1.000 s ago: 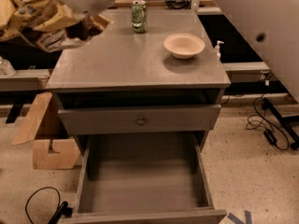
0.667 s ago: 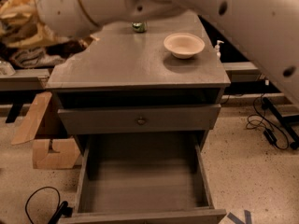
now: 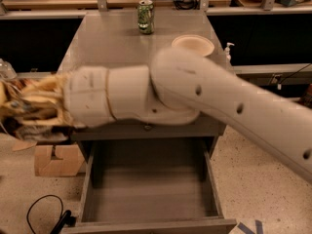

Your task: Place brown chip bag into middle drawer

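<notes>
Plainly, with the crumpled tan-gold foil chip bag (image 3: 36,89) pinched in the gripper (image 3: 29,108) out beyond the left edge of the wide, deep grey open drawer (image 3: 146,196), an early release would drop it onto the speckled floor (image 3: 19,189) instead.

- My arm (image 3: 243,106) is a thick, rounded tube with a smooth off-white shell.
- Small dark round holes (image 3: 198,89) dot that shell.
- My wrist (image 3: 109,101) is stacked pale cylinders with thin seams between them.
- My end effector (image 3: 31,106) sits past the wrist at the far left, mostly hidden.
</notes>
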Action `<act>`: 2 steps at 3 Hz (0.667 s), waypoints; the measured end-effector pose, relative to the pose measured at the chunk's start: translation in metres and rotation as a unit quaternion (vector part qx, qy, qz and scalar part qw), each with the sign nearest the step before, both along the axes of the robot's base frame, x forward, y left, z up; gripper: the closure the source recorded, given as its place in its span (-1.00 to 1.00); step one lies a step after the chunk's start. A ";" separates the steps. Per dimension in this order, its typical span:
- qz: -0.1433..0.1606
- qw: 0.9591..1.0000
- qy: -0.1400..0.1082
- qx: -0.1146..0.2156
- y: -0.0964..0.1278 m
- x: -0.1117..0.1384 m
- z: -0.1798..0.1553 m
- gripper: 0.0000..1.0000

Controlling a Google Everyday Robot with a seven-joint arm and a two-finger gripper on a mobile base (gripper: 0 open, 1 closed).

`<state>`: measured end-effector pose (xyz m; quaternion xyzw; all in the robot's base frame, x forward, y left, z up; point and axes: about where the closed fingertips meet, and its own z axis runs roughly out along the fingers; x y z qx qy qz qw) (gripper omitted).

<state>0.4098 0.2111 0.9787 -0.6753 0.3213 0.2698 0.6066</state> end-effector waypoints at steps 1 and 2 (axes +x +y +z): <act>-0.037 0.990 0.136 0.006 -0.061 -0.007 -0.095 1.00; -0.083 0.965 0.247 -0.033 -0.127 -0.004 -0.215 1.00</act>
